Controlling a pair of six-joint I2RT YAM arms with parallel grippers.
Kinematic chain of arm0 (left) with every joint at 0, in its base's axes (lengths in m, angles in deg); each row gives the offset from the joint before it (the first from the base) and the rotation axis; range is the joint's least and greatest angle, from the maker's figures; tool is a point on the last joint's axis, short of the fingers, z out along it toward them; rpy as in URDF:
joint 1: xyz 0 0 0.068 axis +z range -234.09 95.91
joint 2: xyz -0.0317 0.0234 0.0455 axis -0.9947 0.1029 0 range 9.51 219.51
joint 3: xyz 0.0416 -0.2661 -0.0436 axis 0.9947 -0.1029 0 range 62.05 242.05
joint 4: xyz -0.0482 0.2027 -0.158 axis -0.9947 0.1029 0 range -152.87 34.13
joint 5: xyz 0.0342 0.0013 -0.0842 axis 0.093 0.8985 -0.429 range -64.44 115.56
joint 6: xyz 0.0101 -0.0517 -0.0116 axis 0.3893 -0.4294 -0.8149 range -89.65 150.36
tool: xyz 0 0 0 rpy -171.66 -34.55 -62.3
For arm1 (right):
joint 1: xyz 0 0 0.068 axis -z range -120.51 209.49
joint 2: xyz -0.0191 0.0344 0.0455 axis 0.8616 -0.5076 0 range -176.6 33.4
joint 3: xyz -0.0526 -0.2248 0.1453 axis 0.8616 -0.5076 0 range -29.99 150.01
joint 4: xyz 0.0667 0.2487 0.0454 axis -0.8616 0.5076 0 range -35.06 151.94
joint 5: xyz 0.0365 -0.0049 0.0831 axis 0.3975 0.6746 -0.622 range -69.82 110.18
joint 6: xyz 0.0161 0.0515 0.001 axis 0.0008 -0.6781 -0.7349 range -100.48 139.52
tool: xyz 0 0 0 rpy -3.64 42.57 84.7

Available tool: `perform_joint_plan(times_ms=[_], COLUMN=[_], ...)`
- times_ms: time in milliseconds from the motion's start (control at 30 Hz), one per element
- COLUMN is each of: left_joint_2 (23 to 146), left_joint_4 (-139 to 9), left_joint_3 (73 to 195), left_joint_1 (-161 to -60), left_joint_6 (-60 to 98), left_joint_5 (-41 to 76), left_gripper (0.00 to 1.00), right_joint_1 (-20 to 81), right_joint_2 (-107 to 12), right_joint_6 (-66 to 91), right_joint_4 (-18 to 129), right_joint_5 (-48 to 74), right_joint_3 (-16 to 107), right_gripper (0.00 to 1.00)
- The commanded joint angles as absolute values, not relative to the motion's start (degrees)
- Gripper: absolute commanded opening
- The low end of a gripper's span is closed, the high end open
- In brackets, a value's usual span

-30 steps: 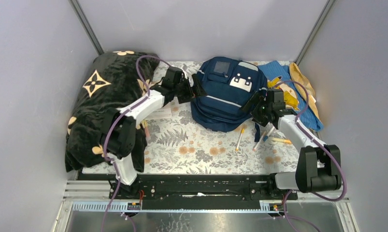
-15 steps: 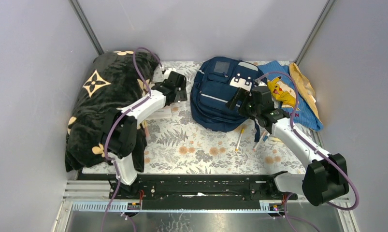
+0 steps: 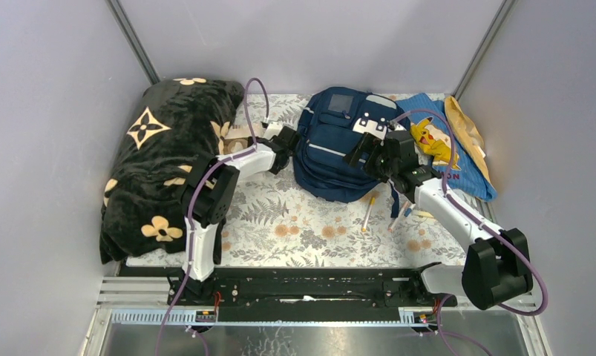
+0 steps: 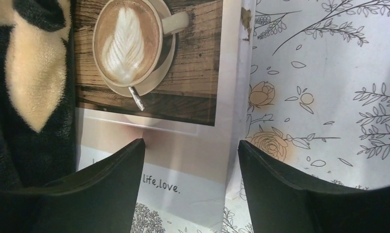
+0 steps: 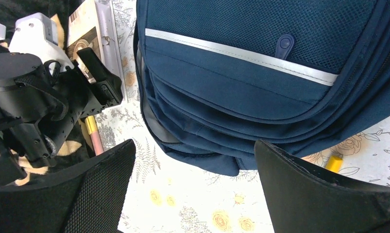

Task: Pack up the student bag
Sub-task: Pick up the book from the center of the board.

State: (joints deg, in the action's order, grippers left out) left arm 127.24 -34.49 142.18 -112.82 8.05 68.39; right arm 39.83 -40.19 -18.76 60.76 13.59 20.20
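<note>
I see my left gripper (image 4: 190, 145) spread over the coffee-cover notebook (image 4: 154, 73), black blanket (image 4: 23, 87) crowding its left edge, right gripper (image 5: 193, 148) wide apart above the student bag (image 3: 332, 148), bag lying mid-back on the floral cover (image 3: 295, 222), pens (image 3: 369, 211) just nearside, light-blue cloth (image 3: 458, 159) touching its right

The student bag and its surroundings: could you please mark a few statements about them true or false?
1. The student bag lies between the black blanket and the light-blue cloth. True.
2. The right gripper is shut on the bag. False: it is open above the bag and holds nothing.
3. The left gripper is open over a book whose cover shows a coffee cup. True.
4. The pens are inside the bag. False: they lie on the flowered table cover in front of it.
</note>
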Motion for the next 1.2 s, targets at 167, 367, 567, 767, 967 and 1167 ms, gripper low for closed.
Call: perform_joint_plan(times_ms=[167,367,567,767,967,1167], left_joint_2=[128.7,128.6,123.7,117.5,109.6,100.4], left_joint_4=[-31.6,-30.8,-30.5,-29.0,-28.5,-28.6], left_joint_3=[145.2,144.8,144.0,139.8,133.9,132.5], left_joint_1=[-113.9,-115.0,-117.8,-120.5,-121.9,-121.1], left_joint_6=[9.6,8.2,5.5,-2.2,-9.8,-9.1], left_joint_5=[76.9,75.2,69.5,58.6,48.3,47.3], left_gripper=[0.52,0.0,0.0,0.0,0.1,0.78], right_joint_1=[39.7,39.7,39.7,39.7,38.3,33.5], right_joint_2=[-41.5,-42.0,-42.0,-42.1,-44.7,-49.0], right_joint_6=[-19.2,-19.4,-19.3,-18.7,-20.7,-19.3], right_joint_4=[58.6,58.2,58.3,58.4,55.5,60.0], right_joint_5=[12.4,12.3,12.2,12.1,8.9,11.9], right_joint_3=[21.1,21.1,21.1,21.2,21.1,28.0], right_gripper=[0.98,0.98,0.98,1.0,0.99,0.98])
